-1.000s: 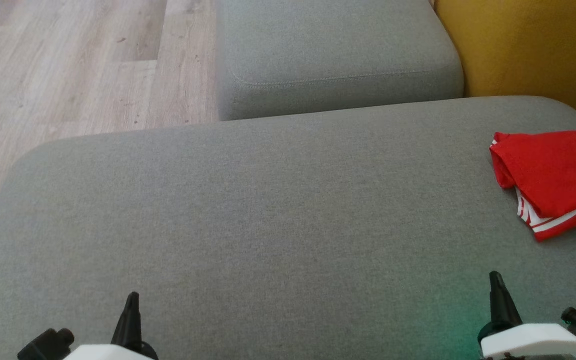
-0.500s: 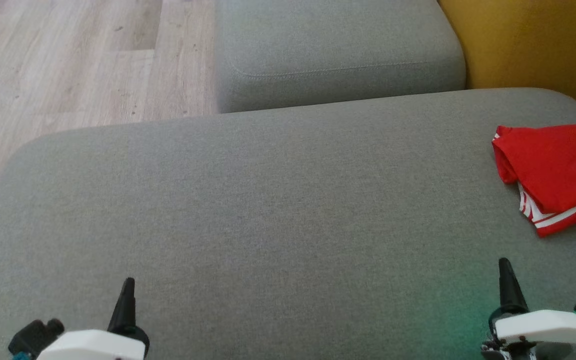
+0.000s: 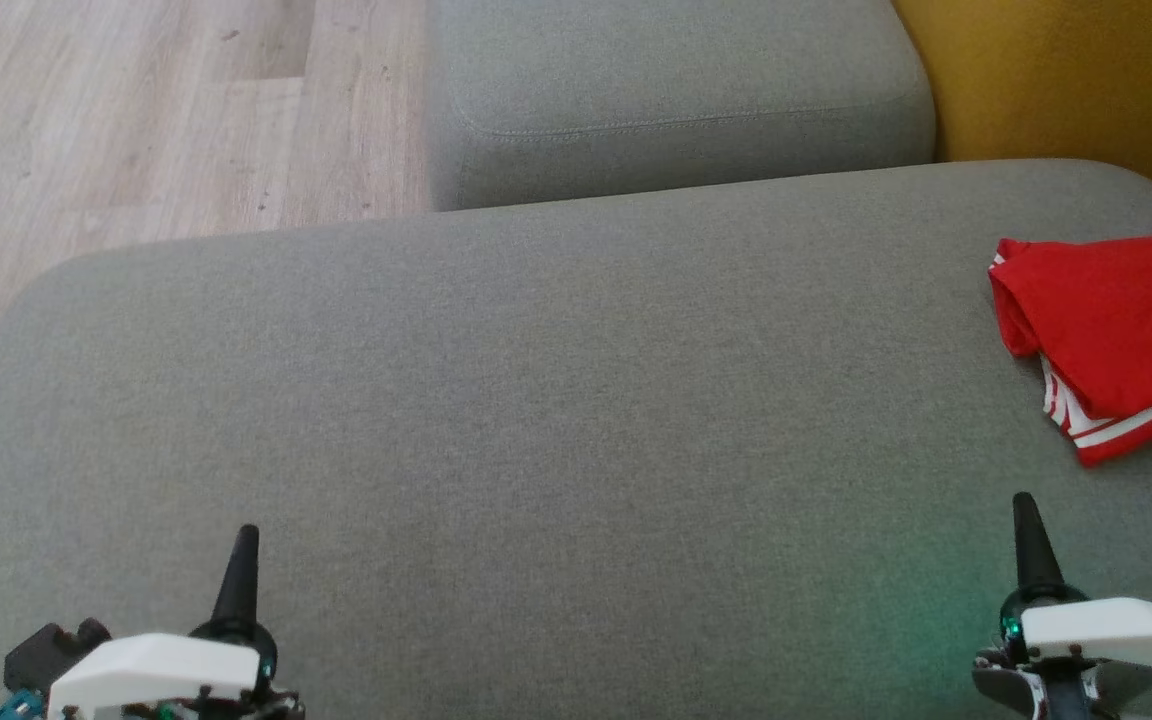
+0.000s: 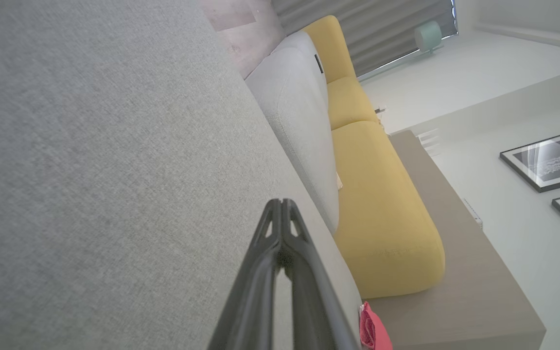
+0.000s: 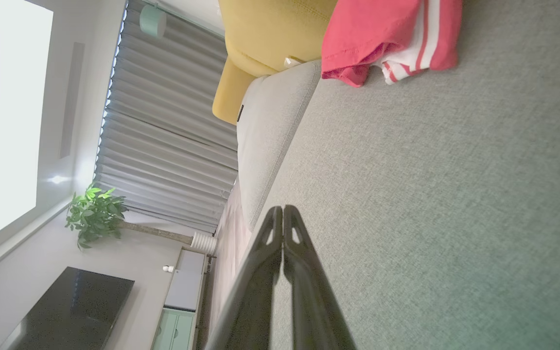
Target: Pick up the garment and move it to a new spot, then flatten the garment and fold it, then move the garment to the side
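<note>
Left hand (image 3: 246, 540): closed, empty, low above grey sofa seat (image 3: 536, 400), near-left. Right hand (image 3: 1026, 515): closed, empty, near-right. Red shirt (image 3: 1106, 320): folded, white-striped hem showing, lying on seat at far right, beyond right hand, apart from it. Behind: grey cushion (image 3: 676, 90), yellow cushion (image 3: 1066, 80), wood floor (image 3: 136, 130).

Left gripper (image 3: 247, 532) and right gripper (image 3: 1024, 499) point forward, fingers (image 4: 258, 277) pressed together.

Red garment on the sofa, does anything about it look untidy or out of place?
The red garment lies folded at the right end of the grey cushion, but loosely: a white-striped layer pokes out under its near left corner, and the left edge is bunched. Nothing looks spilled or damaged.
</note>
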Motion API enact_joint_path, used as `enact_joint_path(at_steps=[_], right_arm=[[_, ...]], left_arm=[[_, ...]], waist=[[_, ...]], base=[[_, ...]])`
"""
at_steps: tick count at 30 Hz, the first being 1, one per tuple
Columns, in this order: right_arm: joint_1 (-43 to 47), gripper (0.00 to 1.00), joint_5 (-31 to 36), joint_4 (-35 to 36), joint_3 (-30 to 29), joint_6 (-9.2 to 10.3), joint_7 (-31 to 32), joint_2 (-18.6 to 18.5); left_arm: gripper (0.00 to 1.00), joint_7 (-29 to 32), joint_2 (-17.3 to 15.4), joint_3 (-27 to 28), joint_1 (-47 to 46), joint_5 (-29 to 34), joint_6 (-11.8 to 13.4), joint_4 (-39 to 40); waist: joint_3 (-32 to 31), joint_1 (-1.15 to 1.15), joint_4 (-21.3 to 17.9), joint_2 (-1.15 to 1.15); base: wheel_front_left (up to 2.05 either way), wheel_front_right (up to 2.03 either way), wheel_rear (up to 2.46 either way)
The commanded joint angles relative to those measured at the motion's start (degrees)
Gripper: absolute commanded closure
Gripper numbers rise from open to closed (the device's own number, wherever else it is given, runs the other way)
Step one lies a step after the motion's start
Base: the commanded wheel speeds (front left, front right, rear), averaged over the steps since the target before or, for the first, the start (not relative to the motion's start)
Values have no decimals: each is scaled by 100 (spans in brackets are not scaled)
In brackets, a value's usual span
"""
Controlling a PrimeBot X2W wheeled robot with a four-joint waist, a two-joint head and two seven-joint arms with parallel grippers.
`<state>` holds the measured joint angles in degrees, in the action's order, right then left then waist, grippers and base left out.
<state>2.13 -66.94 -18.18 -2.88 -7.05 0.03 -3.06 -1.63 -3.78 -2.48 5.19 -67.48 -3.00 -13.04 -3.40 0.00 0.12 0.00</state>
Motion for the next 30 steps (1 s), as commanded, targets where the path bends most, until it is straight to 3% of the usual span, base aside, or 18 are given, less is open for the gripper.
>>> enact_joint_path(at_steps=[1, 30], right_arm=[[-339, 100, -171, 228, 37, -32, 53, -17], [-733, 100, -2052, 378, -286, -42, 530, 11]], left_arm=[[100, 30, -91, 210, -377, -172, -56, 159], [100, 516, -71, 588, -972, -2155, -370, -42]], waist=[[12, 0, 0, 0], [289, 0, -10, 0]], base=[[0, 0, 0], [0, 0, 0]])
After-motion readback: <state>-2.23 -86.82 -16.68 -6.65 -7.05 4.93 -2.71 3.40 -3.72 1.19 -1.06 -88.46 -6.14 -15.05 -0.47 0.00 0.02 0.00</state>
